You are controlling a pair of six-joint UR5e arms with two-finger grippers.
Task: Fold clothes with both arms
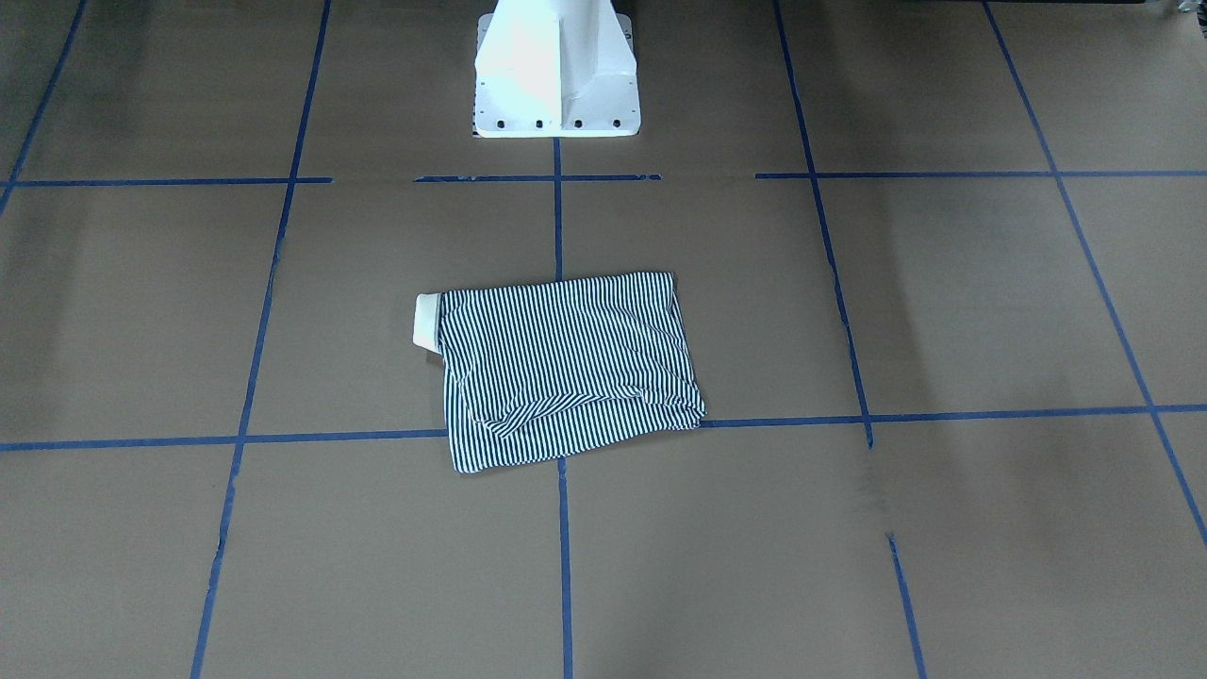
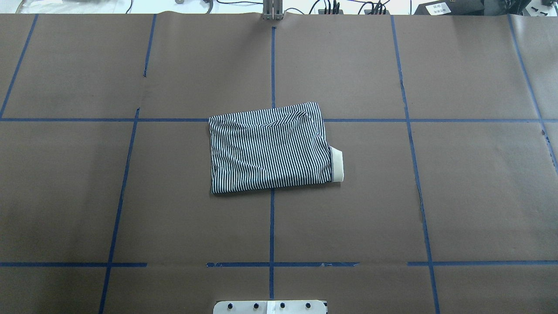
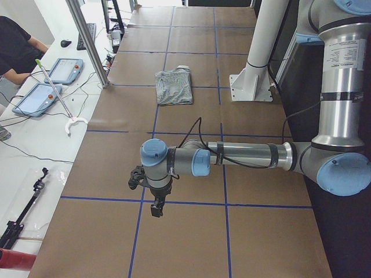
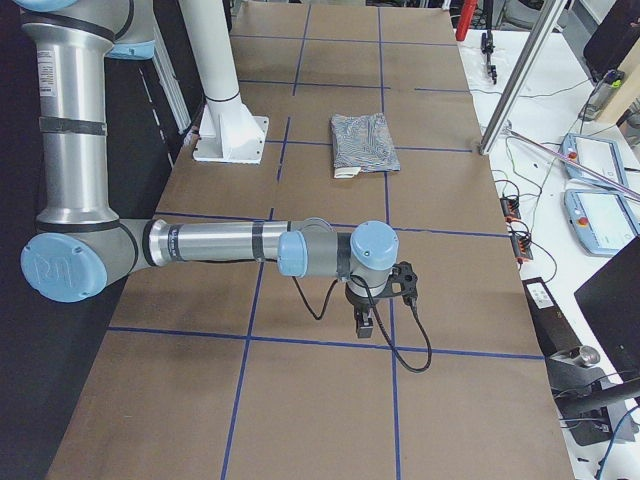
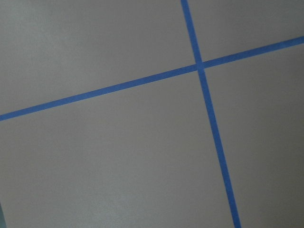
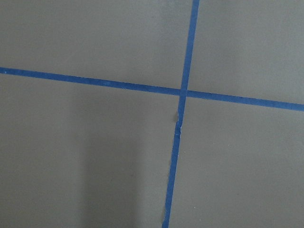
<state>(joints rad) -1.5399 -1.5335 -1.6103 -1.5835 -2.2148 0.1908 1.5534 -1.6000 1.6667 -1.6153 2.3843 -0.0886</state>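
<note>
Nearest the robot, at the counter's (image 2: 479,209) near edge, stands the white pedestal (image 1: 556,75), and nothing is working beside it. Both arms are flung wide. The left arm (image 3: 243,155) lies low and level toward the counter's left end, with its left tool (image 3: 156,208) hanging well above the brown paper near a blue tape line (image 3: 185,201). The right arm (image 4: 220,243) mirrors it toward the right end, its right tool (image 4: 366,325) likewise pointing down well above the surface.

Are those tools apart or together? I cannot tell. Only the end cameras catch them, and the wrist cameras show nothing but paper and crossed tape. Neither carries any cloth.

My read is that the arms sit out here to keep the middle of the counter clear and the garment fully in sight.

Moving on to the middle: the polo shirt (image 2: 270,148) lies there alone, well apart from both tools. It is a compact striped rectangle straddling the centre tape line, and its far margin overlaps the cross line. It looks folded already, flat and fairly square, with a few diagonal creases along the far side.

Its long axis runs along the counter's length, from end to end. The cream collar (image 2: 337,164) pokes out of the short side facing the counter's right end, so the neck points that way.

Beyond the far edge, a person (image 3: 14,46) sits by two tablets (image 3: 35,98).
</note>
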